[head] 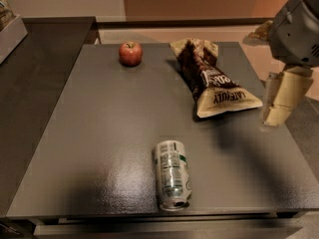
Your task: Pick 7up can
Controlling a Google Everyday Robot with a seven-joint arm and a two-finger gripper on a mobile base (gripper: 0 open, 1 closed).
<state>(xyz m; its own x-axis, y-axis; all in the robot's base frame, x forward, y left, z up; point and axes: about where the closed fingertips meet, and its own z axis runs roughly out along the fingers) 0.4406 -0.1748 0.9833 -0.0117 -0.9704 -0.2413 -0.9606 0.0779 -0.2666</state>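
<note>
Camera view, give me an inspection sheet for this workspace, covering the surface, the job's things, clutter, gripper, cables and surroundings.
Surface: dark grey table, matte, with a faint sheen near the front edge.
Job's things: 7up can lying on its side near the front edge, with one end toward the camera, touching nothing else.
Clutter: red apple upright at the far left; brown chip bag lying flat at the far right. They are apart from each other and from the can.
Grippers: gripper hangs by the table's right edge, beside the chip bag, holding nothing and well away from the can.
Cables: nothing seen.
Surroundings: a darker counter adjoins on the left; pale floor beyond.
</note>
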